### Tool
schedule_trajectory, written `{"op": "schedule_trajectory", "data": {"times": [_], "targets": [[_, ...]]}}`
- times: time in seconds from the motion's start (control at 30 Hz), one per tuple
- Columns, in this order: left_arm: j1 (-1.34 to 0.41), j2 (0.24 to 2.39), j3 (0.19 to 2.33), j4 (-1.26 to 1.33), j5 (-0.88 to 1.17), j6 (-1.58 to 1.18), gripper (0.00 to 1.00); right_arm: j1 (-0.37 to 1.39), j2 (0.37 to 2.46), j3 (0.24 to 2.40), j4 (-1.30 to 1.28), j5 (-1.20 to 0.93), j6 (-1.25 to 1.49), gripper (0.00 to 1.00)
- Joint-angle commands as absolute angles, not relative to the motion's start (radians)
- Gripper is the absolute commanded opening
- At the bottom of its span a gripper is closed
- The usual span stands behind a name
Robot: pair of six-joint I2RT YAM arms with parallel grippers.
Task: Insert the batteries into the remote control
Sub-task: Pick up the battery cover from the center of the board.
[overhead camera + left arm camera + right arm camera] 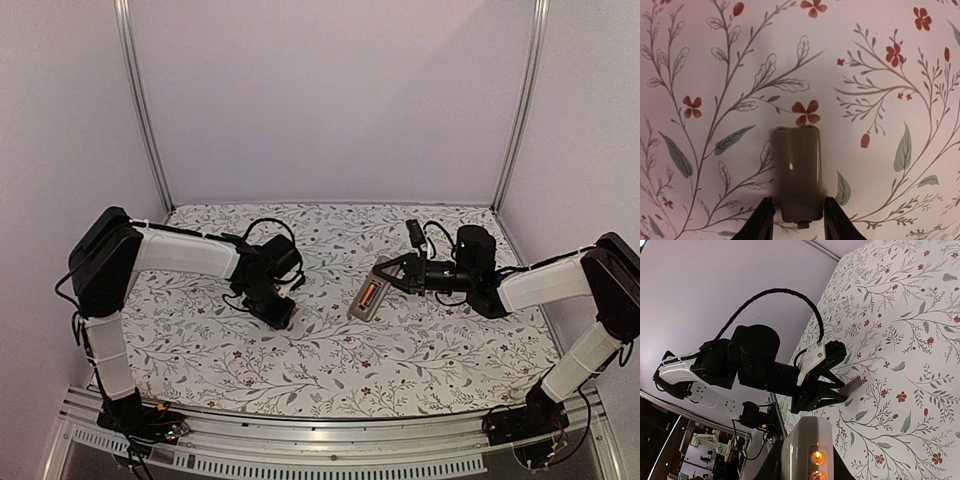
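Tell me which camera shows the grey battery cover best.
The left wrist view: the cover sits large and sharp between the fingers of the left tool. The right wrist shows only its end; the top view hides it.

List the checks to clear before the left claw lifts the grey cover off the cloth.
1. Cover lies flat between the left claw fingers: ok.
2. Left claw clamped on cover: cannot tell.
3. Right claw holds remote: ok.
4. Orange battery sits in the remote's open back: ok.
5. Second battery in place: cannot tell.
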State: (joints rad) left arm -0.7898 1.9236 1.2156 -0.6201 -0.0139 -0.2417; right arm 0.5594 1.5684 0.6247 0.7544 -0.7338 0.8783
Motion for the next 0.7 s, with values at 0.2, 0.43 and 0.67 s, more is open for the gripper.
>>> {"op": "schedule_trajectory", "data": {"times": [0.2,0.43,0.67], "targets": [[-0.798,1.959,1.238,-0.629,-0.047,-0.257,0.23,0.55,1.59,0.62,0.752,-0.719,0.88,0.01],[-0.836,1.824,1.252,-0.644,-0.058,-0.267,0.15,0.551,1.606,0.617,0.762,-0.668,0.903,0.01],[-0.919,1.706,1.313,-0.679,-0.008,-0.284,0.14,0.58,1.614,0.608,0.775,-0.565,0.949,0.01]]}}
